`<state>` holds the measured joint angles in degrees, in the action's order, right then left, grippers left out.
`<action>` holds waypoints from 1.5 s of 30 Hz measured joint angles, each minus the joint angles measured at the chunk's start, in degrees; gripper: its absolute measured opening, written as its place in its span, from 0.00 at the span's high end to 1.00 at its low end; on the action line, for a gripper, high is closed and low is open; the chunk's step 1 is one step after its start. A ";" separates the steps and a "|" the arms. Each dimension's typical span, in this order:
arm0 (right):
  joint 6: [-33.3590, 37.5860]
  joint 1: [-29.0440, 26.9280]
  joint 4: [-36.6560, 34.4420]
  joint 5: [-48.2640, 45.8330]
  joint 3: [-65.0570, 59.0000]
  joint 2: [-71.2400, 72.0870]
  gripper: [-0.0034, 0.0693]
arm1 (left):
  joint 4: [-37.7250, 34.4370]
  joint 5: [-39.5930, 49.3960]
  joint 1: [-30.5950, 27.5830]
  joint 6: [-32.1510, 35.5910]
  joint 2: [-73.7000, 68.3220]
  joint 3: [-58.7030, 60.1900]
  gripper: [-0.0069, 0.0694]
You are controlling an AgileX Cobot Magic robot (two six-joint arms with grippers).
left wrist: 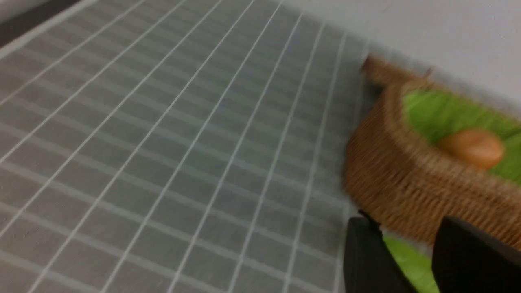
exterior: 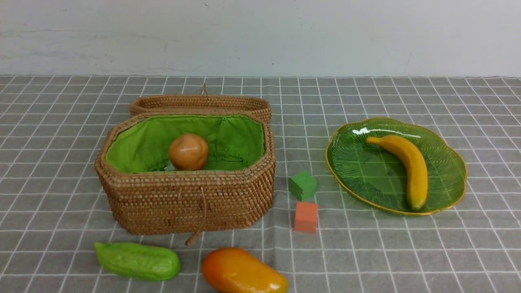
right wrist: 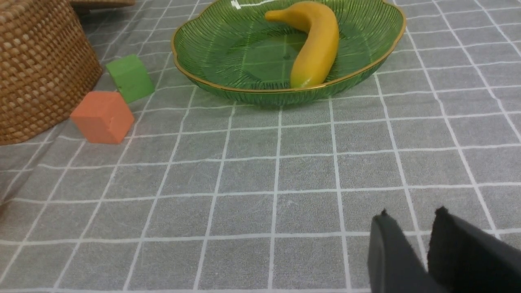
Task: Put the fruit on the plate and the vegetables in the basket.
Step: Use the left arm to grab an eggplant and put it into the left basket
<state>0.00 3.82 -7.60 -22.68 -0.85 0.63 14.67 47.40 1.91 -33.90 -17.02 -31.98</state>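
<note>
The wicker basket (exterior: 187,199) stands open at centre left, its lid (exterior: 199,103) folded back, and the orange-brown potato (exterior: 188,151) lies on its green lining. A banana (exterior: 409,167) rests on the green glass plate (exterior: 358,171) at the right. The light-green gourd (exterior: 138,260) and the mango (exterior: 242,272) lie on the cloth in front of the basket. Neither arm shows in the front view. My left gripper (left wrist: 405,221) is open and empty, near the basket (left wrist: 390,175), with the gourd (left wrist: 407,260) showing past its fingers. My right gripper (right wrist: 411,211) is slightly open and empty over bare cloth, short of the plate (right wrist: 211,44).
A small green cube (exterior: 303,185) and a small orange cube (exterior: 305,217) sit between the basket and the plate. A grey checked cloth covers the table, and a white wall runs along the back.
</note>
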 joint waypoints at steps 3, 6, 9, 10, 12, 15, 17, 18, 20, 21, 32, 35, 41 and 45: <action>0.00 0.00 0.00 0.00 0.00 0.00 0.73 | 0.13 1.12 0.00 -0.38 -2.84 0.00 0.60; 0.00 0.00 0.00 0.00 0.00 0.00 0.72 | -3.26 1.60 0.00 -2.84 -5.91 -0.15 0.60; 0.00 0.00 0.00 0.00 0.00 0.00 0.71 | -13.28 5.60 0.00 -0.45 -11.68 -0.20 0.60; 0.00 0.00 0.00 0.00 0.00 0.00 0.71 | -15.87 6.30 0.00 2.59 -13.18 -0.20 0.60; 0.00 0.00 0.00 0.00 0.00 0.00 0.71 | -19.26 6.88 0.00 7.61 -15.06 -0.20 0.60; 0.00 0.00 0.00 0.00 0.00 0.00 0.70 | -27.99 9.19 0.00 20.41 -19.54 -0.20 0.58; 0.00 0.00 0.00 0.00 0.00 0.00 0.69 | -32.06 10.67 0.00 26.61 -22.01 -0.20 0.56; 0.00 0.00 0.00 0.00 0.00 0.00 0.69 | -33.64 11.13 0.00 28.23 -23.11 -0.20 0.55; 0.00 0.00 0.00 0.00 0.00 0.00 0.69 | -36.35 11.59 0.00 32.60 -25.20 -0.20 0.51; 0.00 0.00 0.00 0.00 0.00 0.00 0.69 | -37.43 11.72 0.00 34.36 -26.37 -0.20 0.49; 0.00 0.00 0.00 0.06 0.00 0.00 0.67 | -45.87 13.42 9.51 46.92 -34.00 -4.61 0.14; 0.00 0.00 0.00 0.06 0.00 0.00 0.66 | -41.00 11.32 13.44 36.27 -38.41 -5.25 0.12; 0.00 0.00 0.00 0.06 0.00 0.00 0.66 | -28.74 8.61 17.38 36.62 -45.81 -5.70 0.16; 0.00 0.00 0.00 0.00 0.00 0.00 0.65 | -26.19 7.64 20.28 57.46 -48.31 -6.88 0.20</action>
<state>0.00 3.82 -7.60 -22.68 -0.85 0.63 -11.52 55.04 22.19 23.56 -65.33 -38.85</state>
